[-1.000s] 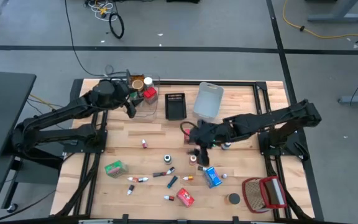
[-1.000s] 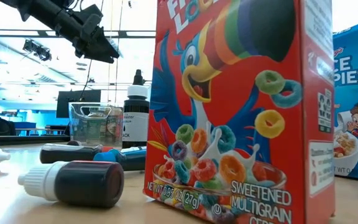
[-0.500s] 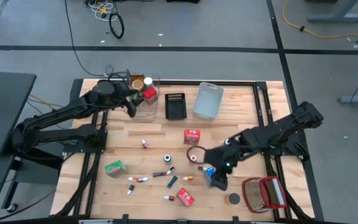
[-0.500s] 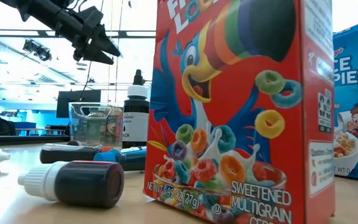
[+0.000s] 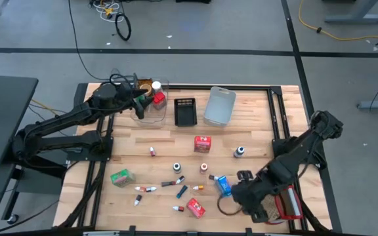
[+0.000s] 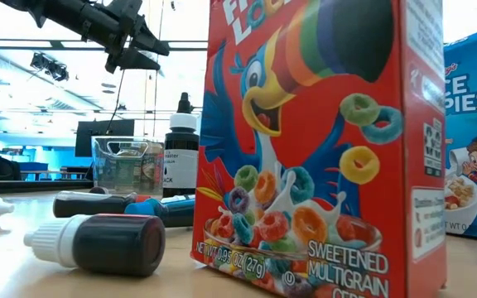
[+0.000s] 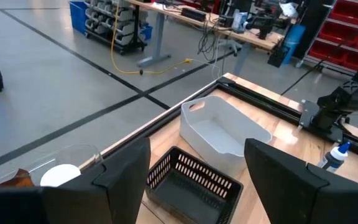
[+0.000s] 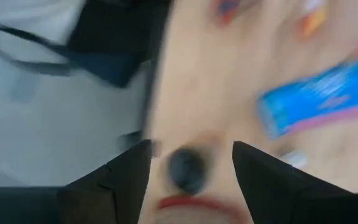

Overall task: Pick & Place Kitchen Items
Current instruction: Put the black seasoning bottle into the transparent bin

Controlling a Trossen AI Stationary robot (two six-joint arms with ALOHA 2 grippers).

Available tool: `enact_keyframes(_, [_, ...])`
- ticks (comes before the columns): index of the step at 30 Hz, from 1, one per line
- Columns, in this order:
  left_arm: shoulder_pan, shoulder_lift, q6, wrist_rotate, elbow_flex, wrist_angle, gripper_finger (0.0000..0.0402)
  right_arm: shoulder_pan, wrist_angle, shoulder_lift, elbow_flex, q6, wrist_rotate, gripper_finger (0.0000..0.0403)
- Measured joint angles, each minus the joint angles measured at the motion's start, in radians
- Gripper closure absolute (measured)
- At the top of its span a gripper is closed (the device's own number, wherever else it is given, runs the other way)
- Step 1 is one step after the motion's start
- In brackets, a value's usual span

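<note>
Kitchen items lie scattered on the wooden table: a red box (image 5: 203, 143), a small bottle (image 5: 240, 152), a blue box (image 5: 223, 185), a green box (image 5: 120, 177), a second red box (image 5: 195, 208) and several tiny tubes (image 5: 146, 189). My left gripper (image 5: 144, 101) hovers open over the clear bin (image 5: 151, 110) at the far left, with nothing between its fingers (image 7: 126, 171). My right gripper (image 5: 238, 196) hangs open at the near right, beside the wire basket (image 5: 279, 204). In its blurred wrist view a dark round item (image 8: 185, 169) shows below the open fingers (image 8: 126, 177), with the blue box (image 8: 319, 109) beside it.
A black bin (image 5: 185, 111) and a grey-blue bin (image 5: 219, 106) stand along the far edge, right of the clear bin, which holds jars. In the low view the red cereal box (image 6: 305, 141), a blue one (image 6: 474, 132) and a black bottle (image 6: 182, 153) stand close.
My right gripper has swept from the table's middle, by the red box, toward the near right corner next to the wire basket, staying open and tipping further down. My left gripper has stayed over the clear bin but has rolled about its own axis.
</note>
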Motion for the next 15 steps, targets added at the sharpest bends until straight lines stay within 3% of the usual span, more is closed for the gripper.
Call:
enact_keyframes(3, [0.0, 0.0, -0.001, 0.0, 0.0, 0.002, 0.0133, 0.034, 0.01, 0.027, 0.0, -0.106, 0.207, 0.0168])
enact_keyframes(5, [0.0, 0.0, -0.001, 0.0, 0.0, 0.003, 0.0134, 0.042, 0.008, 0.043, 0.0, -0.121, 0.245, 0.0168])
enact_keyframes(7, [0.0, 0.0, -0.001, 0.0, 0.0, 0.003, 0.0133, 0.045, 0.002, 0.06, 0.0, -0.12, 0.203, 0.0168])
enact_keyframes(12, [0.0, 0.0, -0.001, 0.001, 0.0, 0.002, 0.0133, 0.045, 0.012, 0.119, 0.0, -0.135, -0.052, 0.0168])
enact_keyframes(15, [0.0, 0.0, -0.02, 0.001, 0.0, 0.002, 0.0134, 0.045, 0.032, 0.154, 0.0, -0.121, -0.118, 0.0168])
